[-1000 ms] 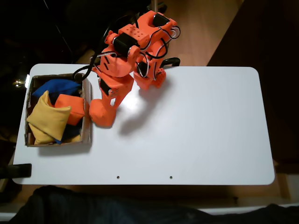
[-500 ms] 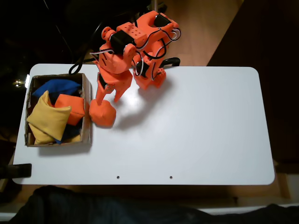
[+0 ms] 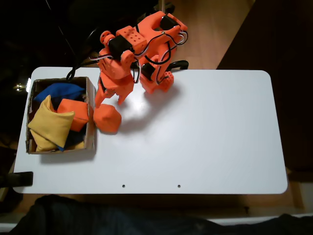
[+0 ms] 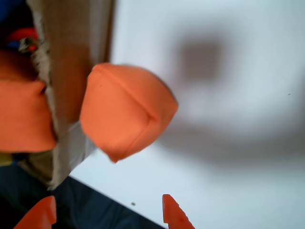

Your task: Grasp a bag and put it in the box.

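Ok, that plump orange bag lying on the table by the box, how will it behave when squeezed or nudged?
The bag looks soft and rounded, so it probably dents under pressure. Its creased fabric suggests it slumps rather than rolls. Resting against the box, it may jam there if pushed.

no readable text, labels or numbers anywhere

Bag (image 3: 107, 118) touching box (image 3: 90, 105) wall; table (image 3: 205, 132) open to right.

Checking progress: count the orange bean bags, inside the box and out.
2: the bag lies on the table against the box outer wall; a flatter orange bag sits inside. Others may be buried.
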Motion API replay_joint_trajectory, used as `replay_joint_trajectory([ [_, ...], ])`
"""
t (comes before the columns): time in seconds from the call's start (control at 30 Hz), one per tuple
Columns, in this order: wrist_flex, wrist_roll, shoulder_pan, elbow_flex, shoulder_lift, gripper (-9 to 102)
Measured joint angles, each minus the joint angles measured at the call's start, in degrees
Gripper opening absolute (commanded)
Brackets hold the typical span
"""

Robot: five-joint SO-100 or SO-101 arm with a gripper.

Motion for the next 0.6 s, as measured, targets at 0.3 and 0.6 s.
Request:
replay_joint_trajectory([
  [0.3, 0.00, 1.14, 0.00, -3.08, -6.42, 48],
  [0.6, 0.00, 1.32, 0.00, -3.52, -7.12, 48],
])
